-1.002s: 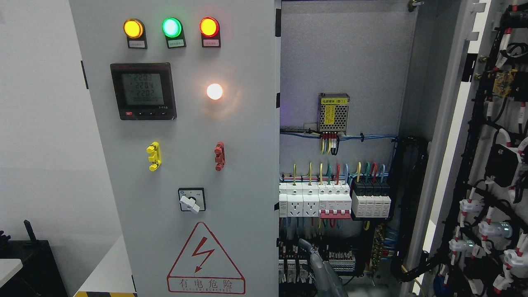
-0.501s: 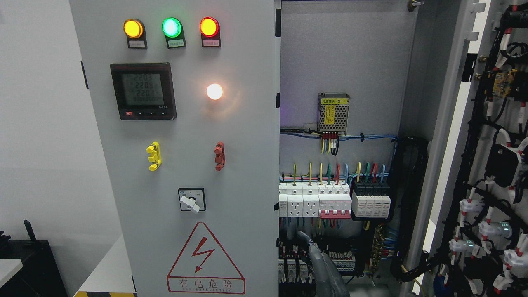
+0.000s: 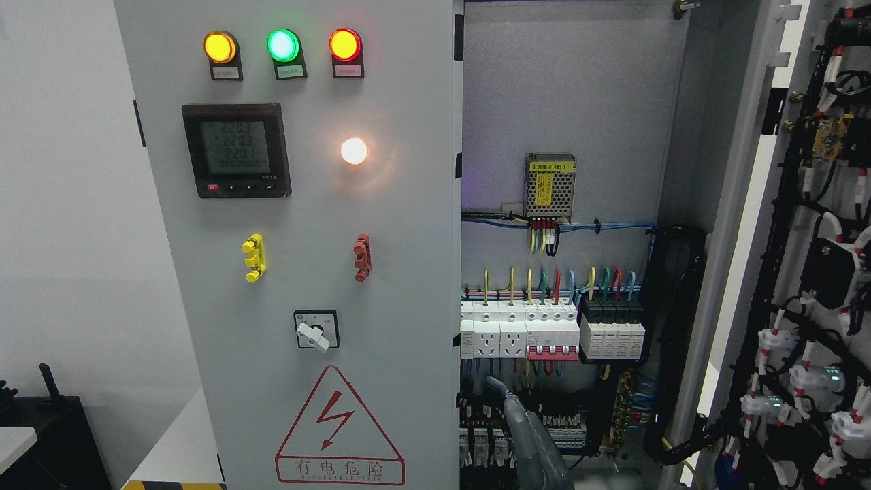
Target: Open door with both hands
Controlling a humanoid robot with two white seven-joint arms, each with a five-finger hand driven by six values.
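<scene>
The grey cabinet's left door (image 3: 306, 204) stands closed, carrying four lamps, a meter (image 3: 236, 150), two small handles and a rotary switch (image 3: 314, 331). The right door (image 3: 816, 272) is swung wide to the right, its wired inner face showing. My right hand (image 3: 527, 435) rises from the bottom edge just right of the left door's free edge, in front of the lower terminal rows. Its grey fingers (image 3: 507, 401) are stretched upward and hold nothing. Whether it touches the door edge is unclear. The left hand is out of view.
Inside the open bay sit a row of breakers (image 3: 544, 333), a power supply (image 3: 550, 178) and bundled cables (image 3: 674, 340). A black unit (image 3: 47, 435) stands at the lower left by the white wall. A yellow-black strip (image 3: 173, 484) marks the floor.
My right hand has crept slightly up and left along the lower cabinet bay. Both doors have stayed where they were.
</scene>
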